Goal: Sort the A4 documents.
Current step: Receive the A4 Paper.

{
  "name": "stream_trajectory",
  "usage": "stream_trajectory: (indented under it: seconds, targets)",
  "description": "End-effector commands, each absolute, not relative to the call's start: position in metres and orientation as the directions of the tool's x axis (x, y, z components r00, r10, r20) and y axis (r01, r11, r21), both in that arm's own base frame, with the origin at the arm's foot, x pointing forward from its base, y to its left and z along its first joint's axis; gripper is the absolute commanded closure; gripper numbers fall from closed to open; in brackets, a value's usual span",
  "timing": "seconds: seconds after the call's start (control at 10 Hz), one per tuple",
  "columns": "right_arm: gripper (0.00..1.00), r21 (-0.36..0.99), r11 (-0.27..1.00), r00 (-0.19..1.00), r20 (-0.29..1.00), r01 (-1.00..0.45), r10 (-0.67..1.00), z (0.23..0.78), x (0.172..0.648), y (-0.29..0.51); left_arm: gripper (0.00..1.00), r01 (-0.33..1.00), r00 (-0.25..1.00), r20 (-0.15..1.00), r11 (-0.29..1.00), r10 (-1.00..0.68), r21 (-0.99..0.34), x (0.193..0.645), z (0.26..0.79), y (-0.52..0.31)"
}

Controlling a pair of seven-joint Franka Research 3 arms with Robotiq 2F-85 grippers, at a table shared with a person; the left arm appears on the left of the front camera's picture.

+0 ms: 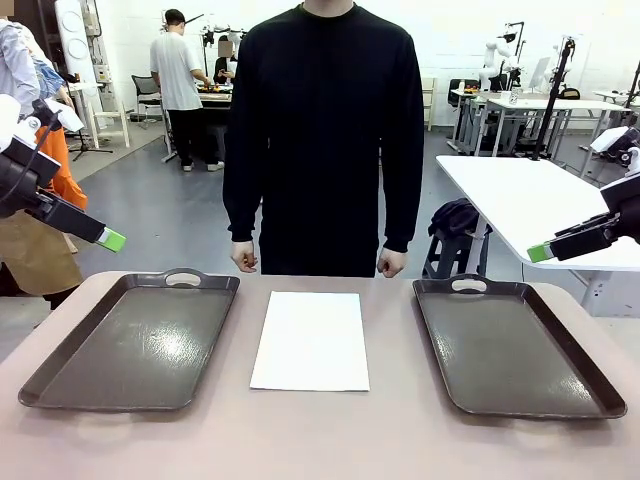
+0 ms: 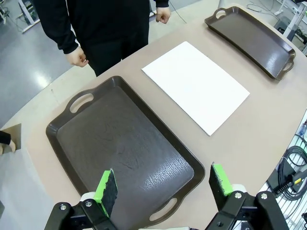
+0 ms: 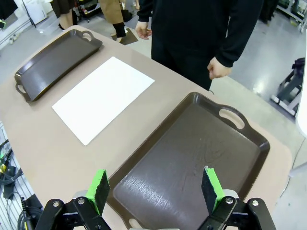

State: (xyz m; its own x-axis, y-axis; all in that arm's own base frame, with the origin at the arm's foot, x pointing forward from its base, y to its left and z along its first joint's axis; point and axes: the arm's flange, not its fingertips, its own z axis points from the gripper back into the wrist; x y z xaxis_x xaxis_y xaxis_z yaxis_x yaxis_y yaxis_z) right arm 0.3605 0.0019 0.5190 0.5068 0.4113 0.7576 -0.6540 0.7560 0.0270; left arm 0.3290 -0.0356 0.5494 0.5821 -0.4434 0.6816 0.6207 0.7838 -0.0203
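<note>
A4 documents (image 1: 310, 340) lay white, flat, edges apart from left tray (image 1: 130, 345) and right tray (image 1: 510, 350) — left gripper (image 2: 163, 184), right gripper (image 3: 156, 187) both released.

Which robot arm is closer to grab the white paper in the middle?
Left, but only just. The A4 documents lie nearer the left tray than the right tray, so the left gripper has slightly less to cross. Both grippers hang open and empty; the right gripper is almost as good.

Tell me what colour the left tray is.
Dark brown; the left tray shows best in the left wrist view.
</note>
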Motion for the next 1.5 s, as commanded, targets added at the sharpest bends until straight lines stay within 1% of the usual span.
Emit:
stream_trajectory:
  seconds: [0.0, 1.4]
  targets:
    - [0.00, 0.029, 0.750, 0.502, 0.760, -0.660, 0.412, 0.5184, 0.3603, 0.0015, 0.00, 0.637, 0.571, 0.686, 0.771, -0.451, -0.023, 0.3288, 0.5493, -0.0348]
    - [0.00, 0.029, 0.750, 0.502, 0.760, -0.660, 0.412, 0.5184, 0.3603, 0.0015, 0.00, 0.637, 0.571, 0.686, 0.771, -0.451, -0.023, 0.3288, 0.5493, -0.0348]
